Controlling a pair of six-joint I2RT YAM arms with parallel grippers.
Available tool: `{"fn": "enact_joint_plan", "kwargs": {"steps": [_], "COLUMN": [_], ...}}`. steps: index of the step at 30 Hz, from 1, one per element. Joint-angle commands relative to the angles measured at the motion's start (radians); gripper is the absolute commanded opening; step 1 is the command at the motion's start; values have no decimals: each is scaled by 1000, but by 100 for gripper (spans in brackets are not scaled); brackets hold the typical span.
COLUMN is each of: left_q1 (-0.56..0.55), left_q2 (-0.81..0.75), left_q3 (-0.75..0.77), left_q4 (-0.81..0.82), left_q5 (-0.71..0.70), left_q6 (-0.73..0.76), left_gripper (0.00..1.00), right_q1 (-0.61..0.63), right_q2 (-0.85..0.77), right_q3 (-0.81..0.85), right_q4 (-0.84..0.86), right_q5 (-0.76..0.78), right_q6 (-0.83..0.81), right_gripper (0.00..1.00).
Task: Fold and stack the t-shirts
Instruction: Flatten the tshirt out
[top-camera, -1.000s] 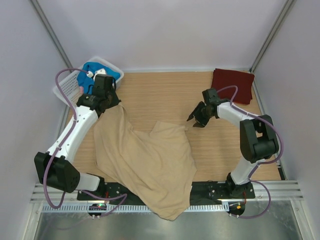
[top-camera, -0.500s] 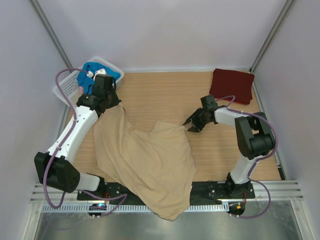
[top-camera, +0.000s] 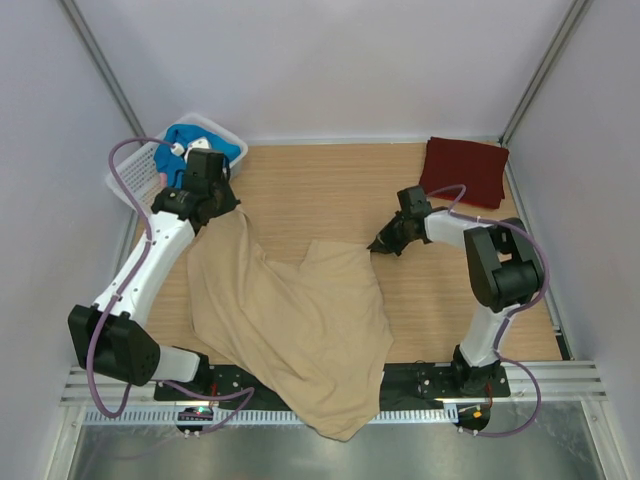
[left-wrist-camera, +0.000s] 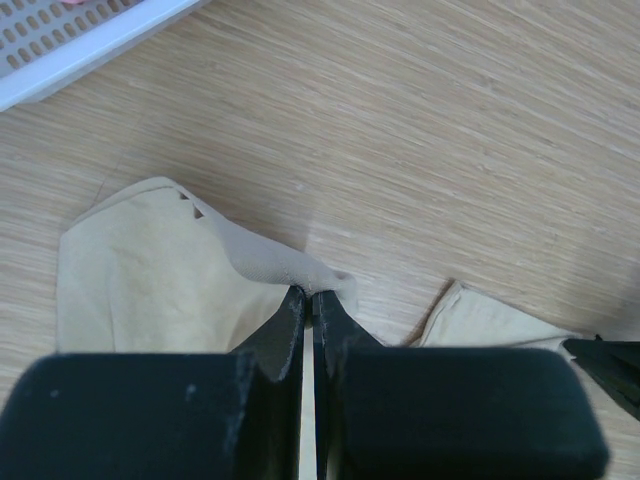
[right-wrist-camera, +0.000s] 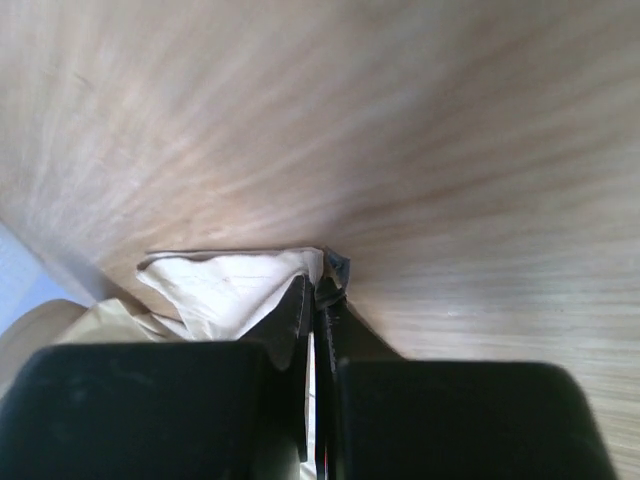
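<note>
A large tan t-shirt lies crumpled over the table's middle and hangs past the near edge. My left gripper is shut on the shirt's far left corner beside the basket. My right gripper is shut on the shirt's far right corner, low over the wood. A folded dark maroon t-shirt lies flat at the back right. A bright blue t-shirt sits bundled in the basket, with a sliver of pink cloth beside it.
The white plastic lattice basket stands at the back left corner, right behind my left wrist; its rim shows in the left wrist view. Bare wood lies between the two grippers. Grey walls close the table on three sides.
My right gripper moved left to the tan shirt's far right corner and went from open to shut on it. The left arm has not moved.
</note>
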Motion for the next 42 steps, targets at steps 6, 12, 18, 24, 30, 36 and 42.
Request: {"fn": "enact_joint_plan", "kwargs": {"steps": [6, 12, 18, 24, 30, 36, 42], "left_q1": [60, 88, 90, 90, 88, 88, 88], "left_q2": [-127, -186, -282, -423, -568, -687, -704], "left_q3": [41, 85, 111, 151, 219, 283, 446], "left_q4": [-43, -112, -185, -255, -284, -267, -279], "left_q5": [-4, 13, 8, 16, 36, 53, 70], "left_q6": [-73, -155, -175, -153, -143, -110, -86], "left_gripper": [0, 0, 0, 0, 0, 1, 1], "right_q1": [-34, -41, -39, -41, -41, -39, -41], "right_q2": [-90, -262, -493, -671, -837, -951, -949], "right_q3": [304, 449, 542, 645, 754, 840, 1005], "right_q4": [-98, -163, -182, -256, -314, -350, -362], "right_q5": [154, 181, 176, 148, 81, 59, 47], "right_q6": [-345, -456, -484, -501, -524, -527, -489], "right_gripper": [1, 1, 1, 1, 1, 1, 1]}}
